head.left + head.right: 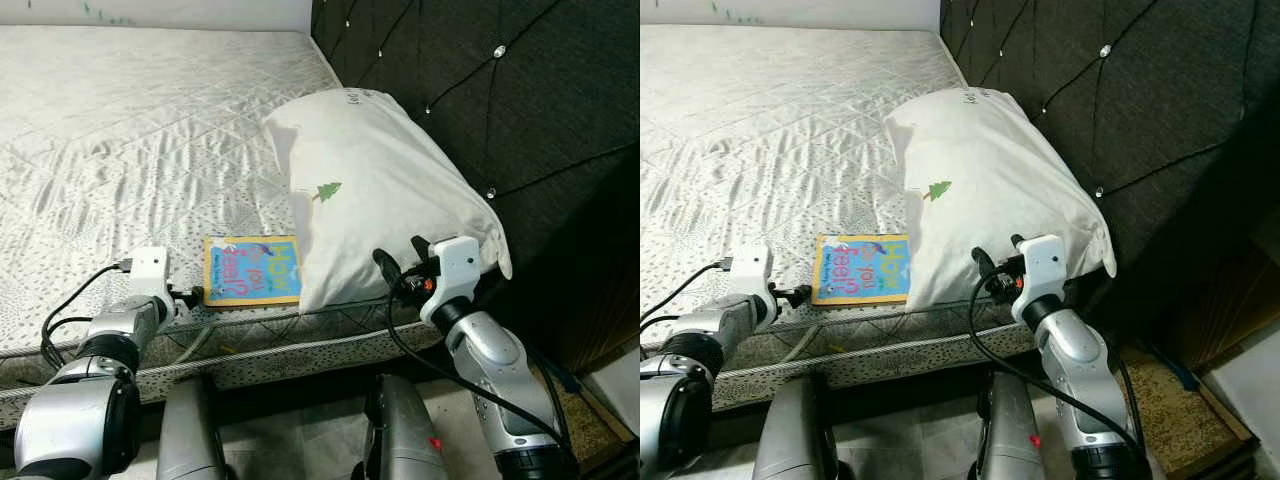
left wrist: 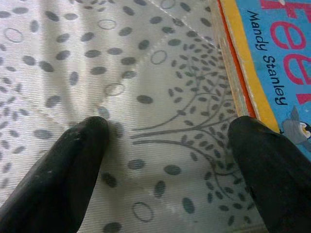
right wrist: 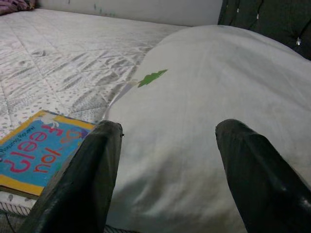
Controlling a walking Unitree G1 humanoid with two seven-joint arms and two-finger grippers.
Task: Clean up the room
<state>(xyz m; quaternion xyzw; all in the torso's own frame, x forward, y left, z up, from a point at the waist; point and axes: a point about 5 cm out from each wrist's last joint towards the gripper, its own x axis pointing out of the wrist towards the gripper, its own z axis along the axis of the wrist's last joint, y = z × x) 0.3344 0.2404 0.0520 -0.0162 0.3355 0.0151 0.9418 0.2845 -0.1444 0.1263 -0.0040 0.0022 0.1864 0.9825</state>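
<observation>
Head views: book (image 1: pixel 251 270) flat at the mattress (image 1: pixel 120 140) near edge, touching the pillow (image 1: pixel 385 195); left wrist view: left gripper (image 2: pixel 167 150) spread wide on the mattress beside the book; right wrist view: right gripper (image 3: pixel 167 160) spread against the pillow.

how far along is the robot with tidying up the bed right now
Early on. Nothing looks put away yet: the book lies flat near the mattress edge, beside the pillow. In hand: the left gripper is open at the book's edge, and the right gripper is open at the pillow. Both are left to grasp and place.
</observation>
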